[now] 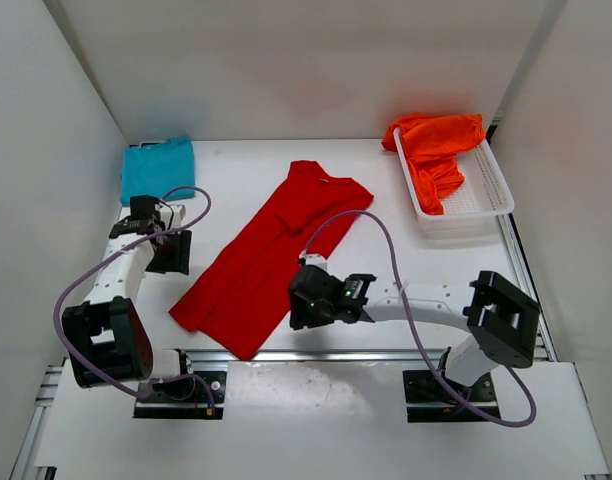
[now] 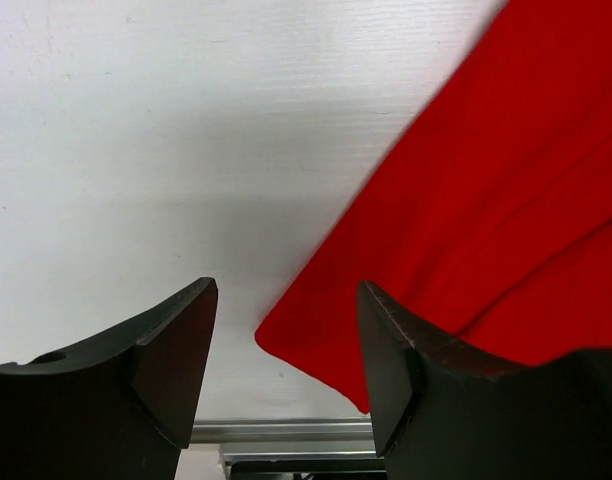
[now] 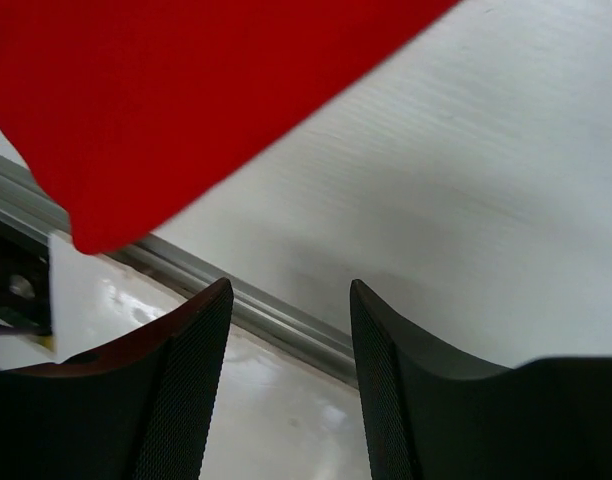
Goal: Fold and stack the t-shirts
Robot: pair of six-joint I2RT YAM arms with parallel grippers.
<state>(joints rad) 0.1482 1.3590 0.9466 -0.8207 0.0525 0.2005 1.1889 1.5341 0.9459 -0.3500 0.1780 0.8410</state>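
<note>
Folding step: red t-shirt (image 1: 261, 258) in hand, apparently part-folded already, lying as a long narrow strip rather than spread wide; one shirt looks done, one not yet begun.
Red t-shirt: flat on the surface (image 1: 236, 165) at centre, set diagonally, collar toward 1 o'clock, hem toward 7 o'clock, hem end close to the near rail (image 3: 276, 315).
Left hand (image 1: 171, 250): at 9 o'clock of the red t-shirt, just beside the hem's left corner; jaws parted, nothing gripped; wrist view shows the red corner between the fingers (image 2: 176, 365), toward the right finger, with bare surface on the left.
Right hand (image 1: 308, 298): at 2 o'clock of the hem end, just beside the cloth edge; jaws parted and empty; wrist view shows rail and surface between the fingers (image 3: 186, 370), the red corner off at 10 o'clock and not touched.
Teal-blue t-shirt (image 1: 158, 168): folded to a compact block at the surface's 10 o'clock corner, well apart from the rest.
Orange t-shirt (image 1: 436, 145): bunched and unfolded, heaped in the far end of the white basket (image 1: 491, 190) at 2 o'clock, part spilling over the rim.
Next move, as judged: each hand to come down on its own hem corner, pinch one layer-pair cleanly, then lift both together and carry the hem toward the collar at 1 o'clock.
Care needed: even height between the two hands, or the strip skews and the fold goes crooked.
</note>
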